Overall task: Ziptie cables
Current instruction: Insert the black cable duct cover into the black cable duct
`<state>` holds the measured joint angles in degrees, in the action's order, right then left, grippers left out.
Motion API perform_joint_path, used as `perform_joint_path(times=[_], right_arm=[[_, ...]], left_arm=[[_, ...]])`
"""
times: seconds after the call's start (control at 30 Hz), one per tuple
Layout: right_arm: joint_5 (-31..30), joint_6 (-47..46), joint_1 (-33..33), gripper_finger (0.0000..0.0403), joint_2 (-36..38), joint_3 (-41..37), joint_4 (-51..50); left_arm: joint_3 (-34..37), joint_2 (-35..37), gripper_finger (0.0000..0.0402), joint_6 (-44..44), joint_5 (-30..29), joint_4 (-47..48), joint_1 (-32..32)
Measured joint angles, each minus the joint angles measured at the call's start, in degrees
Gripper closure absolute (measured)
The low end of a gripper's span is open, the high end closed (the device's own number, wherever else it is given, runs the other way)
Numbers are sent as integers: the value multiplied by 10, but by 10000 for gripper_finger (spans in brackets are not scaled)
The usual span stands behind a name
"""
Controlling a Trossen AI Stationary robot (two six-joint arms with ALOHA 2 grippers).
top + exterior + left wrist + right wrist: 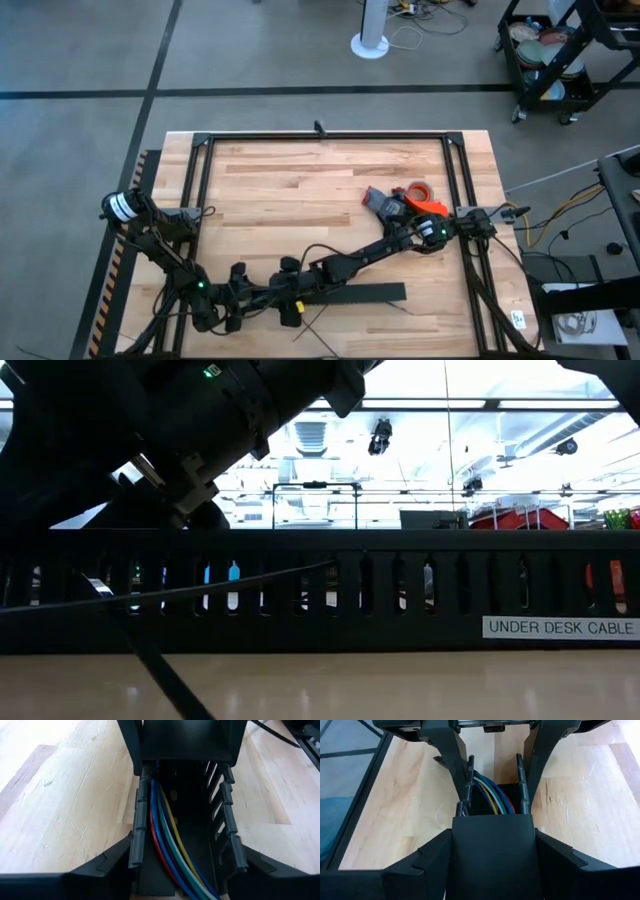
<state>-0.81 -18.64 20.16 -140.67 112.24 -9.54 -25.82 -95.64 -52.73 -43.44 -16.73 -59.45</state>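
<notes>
A long black comb-toothed duct [352,294] lies near the table's front edge; in the low view its slotted wall [400,590] fills the width. Coloured cables [167,840], red, blue, yellow, green and white, run inside it and rise out of it [487,787]. My left gripper [270,300] and my right gripper [293,292] face each other at the duct's left end, each shut on the duct. Thin dark zipties [320,335] lie on the wood in front of the duct. My left gripper has the duct between its two fingers, one at each of the duct's ribbed side walls [216,805]. It comes level from the table's left, fingers along the duct. The cables run just inside one side wall. The duct rests on the table. My right gripper pinches a closed black stretch of the duct [492,850] between its two fingers [427,862], one on each side. It comes slanting down from the table's right and far side. The cables come out just beyond its fingertips.
An orange tape roll and an orange-and-grey tool [415,198] lie at the back right. A black metal frame [320,137] runs around the tabletop. Bare wood [290,200] stretches across the middle and the back.
</notes>
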Motion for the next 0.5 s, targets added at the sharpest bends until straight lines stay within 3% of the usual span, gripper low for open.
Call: perform_joint_path(times=[0.2, 0.5], right_arm=[[11, 2, 0, 187, 0, 0, 1], [-23, -16, -7, 189, -1, -1, 9]], left_arm=[[2, 0, 181, -5, -3, -3, 1], [3, 1, 181, -2, -8, -8, 13]])
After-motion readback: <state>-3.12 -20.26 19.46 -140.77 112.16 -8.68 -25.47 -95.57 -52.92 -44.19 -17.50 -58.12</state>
